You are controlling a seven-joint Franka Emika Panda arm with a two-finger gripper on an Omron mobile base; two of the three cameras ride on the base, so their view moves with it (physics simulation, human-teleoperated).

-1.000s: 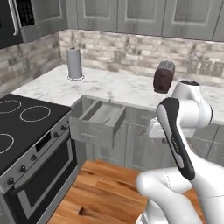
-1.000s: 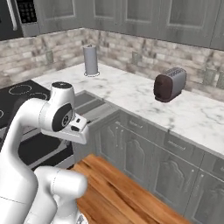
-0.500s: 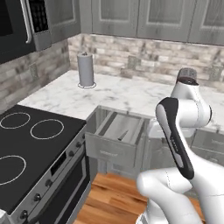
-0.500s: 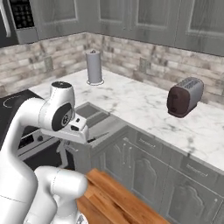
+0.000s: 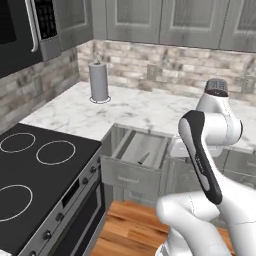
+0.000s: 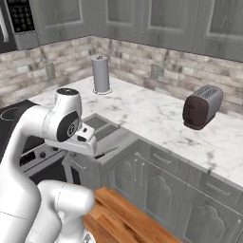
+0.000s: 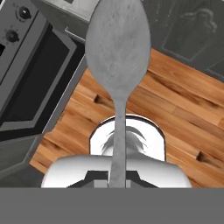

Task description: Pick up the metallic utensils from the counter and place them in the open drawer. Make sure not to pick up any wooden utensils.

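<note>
spoon (image 7: 118, 52) juts straight out from gripper (image 7: 116, 183).

We see the silver spoon (image 7: 118, 57) running up the middle of the hand view, its oval bowl at the top centre and its thin handle dropping straight to the bottom edge. The grey drawer (image 5: 134, 165) stands pulled open at the centre of the left base view, pale inside, with a small dark knife (image 5: 143, 159) lying in it. The white marble counter (image 6: 156, 118) spans the middle of the right base view.
</note>
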